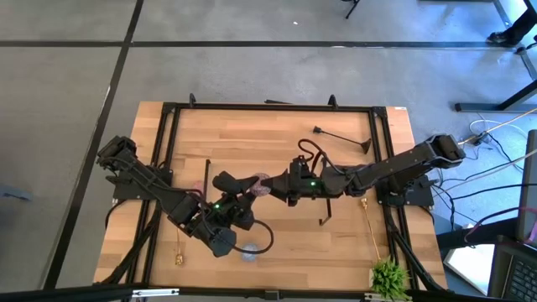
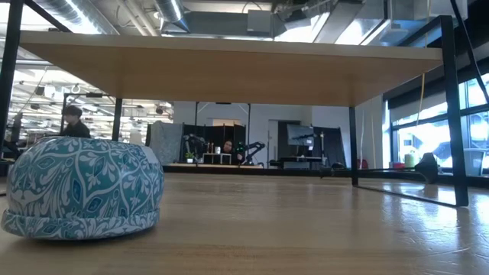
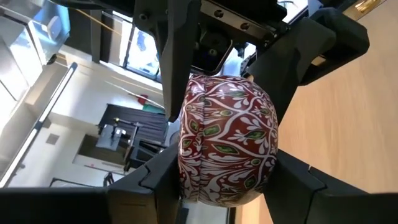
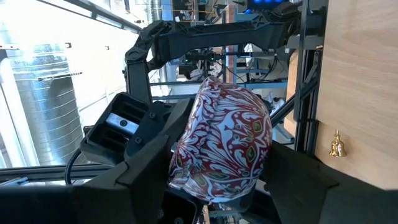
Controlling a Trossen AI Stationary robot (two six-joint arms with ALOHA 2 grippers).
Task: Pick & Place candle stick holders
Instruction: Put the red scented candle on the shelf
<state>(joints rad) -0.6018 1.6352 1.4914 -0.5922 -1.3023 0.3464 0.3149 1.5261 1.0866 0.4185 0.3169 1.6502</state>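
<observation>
Even, bright daylight is seen throughout; glare is thrown by windows in the low view, where the near patterned round is slightly blurred.

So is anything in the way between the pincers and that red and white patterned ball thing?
Nothing visible is. The red-and-white patterned round candle holder sits directly between the left pincer and the right pincer, above the wooden table. Which one grips it I cannot tell.
</observation>
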